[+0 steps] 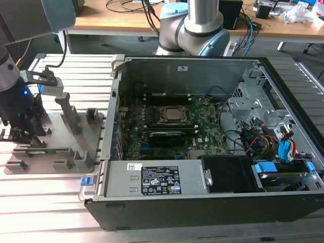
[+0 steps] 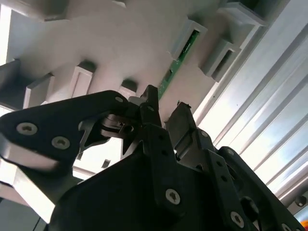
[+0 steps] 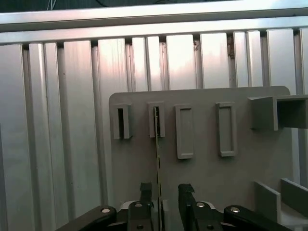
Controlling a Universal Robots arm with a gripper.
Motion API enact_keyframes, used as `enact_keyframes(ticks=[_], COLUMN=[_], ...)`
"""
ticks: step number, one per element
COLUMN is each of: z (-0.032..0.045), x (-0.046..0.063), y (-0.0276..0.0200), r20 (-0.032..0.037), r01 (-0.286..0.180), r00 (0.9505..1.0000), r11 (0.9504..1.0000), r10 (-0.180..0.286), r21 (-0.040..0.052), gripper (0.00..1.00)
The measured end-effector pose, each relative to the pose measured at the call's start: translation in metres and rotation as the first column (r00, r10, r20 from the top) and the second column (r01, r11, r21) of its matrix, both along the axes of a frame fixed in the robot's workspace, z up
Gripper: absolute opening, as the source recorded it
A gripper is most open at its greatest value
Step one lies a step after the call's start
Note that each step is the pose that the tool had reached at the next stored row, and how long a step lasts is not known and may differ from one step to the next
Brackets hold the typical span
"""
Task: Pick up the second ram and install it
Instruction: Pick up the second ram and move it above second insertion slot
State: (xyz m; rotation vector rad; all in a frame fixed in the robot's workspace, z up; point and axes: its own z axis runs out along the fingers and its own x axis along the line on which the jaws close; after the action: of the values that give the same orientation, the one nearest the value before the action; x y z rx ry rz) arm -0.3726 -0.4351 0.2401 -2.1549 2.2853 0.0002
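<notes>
Exterior view: end effector [image 1: 21,135] over ram [image 1: 43,150]

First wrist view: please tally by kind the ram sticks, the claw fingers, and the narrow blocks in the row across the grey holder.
ram stick: 1
claw fingers: 2
narrow blocks in the row: 4
Total: 7

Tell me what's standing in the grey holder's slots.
The second ram, a slim green stick, stands on edge in the grey holder; slots beside it look empty. Its near end is covered by the open gripper straddling it.
</notes>
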Motion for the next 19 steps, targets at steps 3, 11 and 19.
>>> enact_keyframes(ticks=[3,11,19], z=[-0.0088,-0.0407,-0.0415], x=[0.001,0.003,0.002], y=[-0.0009,-0.0009,-0.0009], r20=[-0.0001,-0.0002,-0.0003], r01=[-0.002,-0.033,-0.033], r00=[1.0000,0.9995,0.9995], r11=[1.0000,0.9995,0.9995], r10=[0.002,0.033,0.033], r21=[0.0000,-0.0006,-0.0007], gripper=[0.36,0.36,0.14])
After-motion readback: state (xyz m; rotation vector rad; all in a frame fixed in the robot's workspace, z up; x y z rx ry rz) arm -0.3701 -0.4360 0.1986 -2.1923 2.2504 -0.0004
